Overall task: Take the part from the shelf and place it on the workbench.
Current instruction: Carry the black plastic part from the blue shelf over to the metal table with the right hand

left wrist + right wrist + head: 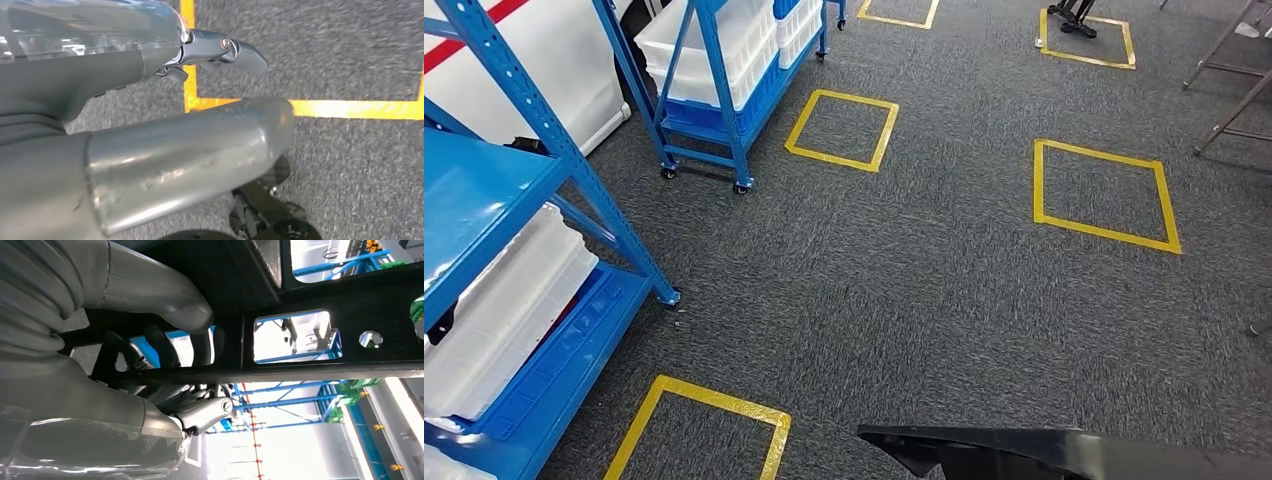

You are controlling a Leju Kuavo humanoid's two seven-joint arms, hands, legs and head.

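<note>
Nearest you, the right hand (150,390) wraps its thumb over the top and its darker fingers beneath the black part (1064,452), a flat panel with cut-out windows, gripping it low in front of the body at the bottom edge of your head view. The left hand (165,125) hangs over the grey carpet (944,270) beside a yellow taped square (300,107), holding nothing, fingers slack. Farther left stands the blue shelf (544,130) with white crates (514,300); a second blue rack (724,100) lies beyond.

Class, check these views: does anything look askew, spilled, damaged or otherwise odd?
Nothing stands out. The right robot hand grips the black part; white crates sit squarely on the blue shelf; the carpet shows no spill.
</note>
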